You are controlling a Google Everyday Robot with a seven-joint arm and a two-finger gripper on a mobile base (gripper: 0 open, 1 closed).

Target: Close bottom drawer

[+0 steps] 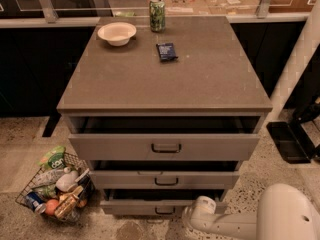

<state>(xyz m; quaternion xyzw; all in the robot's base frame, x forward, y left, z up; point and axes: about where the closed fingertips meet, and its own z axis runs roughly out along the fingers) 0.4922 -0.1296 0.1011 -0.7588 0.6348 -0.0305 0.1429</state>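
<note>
The grey cabinet (165,79) has three drawers, all pulled out a little. The bottom drawer (150,207) is the lowest one, with a flat grey front and a small dark bar handle (165,211); a dark gap shows above its front. My white arm (235,221) comes in from the lower right. Its rounded end, the gripper (200,211), sits right at the drawer's front, just to the right of the handle.
The middle drawer (166,180) and the top drawer (165,146) stand out above. On top are a white bowl (116,33), a green can (157,14) and a dark packet (166,51). A wire basket (55,189) of groceries stands on the floor at left.
</note>
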